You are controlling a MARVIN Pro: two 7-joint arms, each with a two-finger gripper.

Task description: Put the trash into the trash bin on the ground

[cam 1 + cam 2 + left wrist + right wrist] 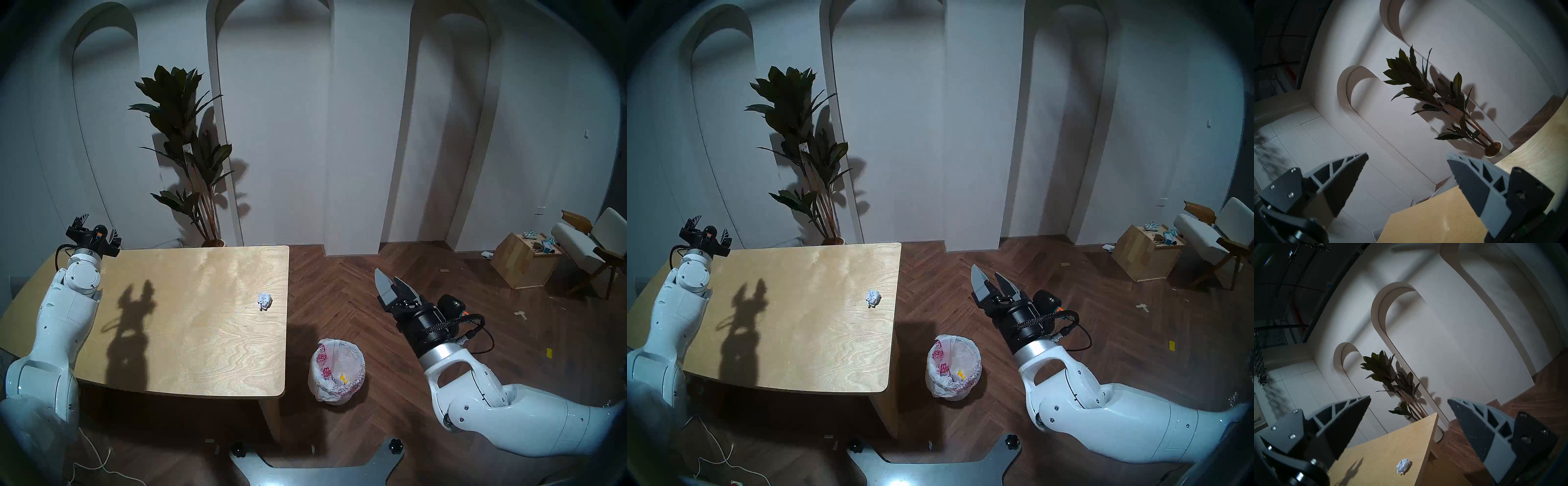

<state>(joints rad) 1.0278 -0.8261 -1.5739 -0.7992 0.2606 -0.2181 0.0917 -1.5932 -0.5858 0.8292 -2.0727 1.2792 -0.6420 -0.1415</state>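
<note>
On the floor just beside the table's near right corner stands the trash bin [337, 372], lined with a crinkly white bag printed in red, a yellow scrap inside. Farther off, a white paper ball [264, 301] with bluish marks lies near the table [190, 325] edge. The right gripper [390, 283] and left gripper [98, 225] hang spread wide, empty.
</note>
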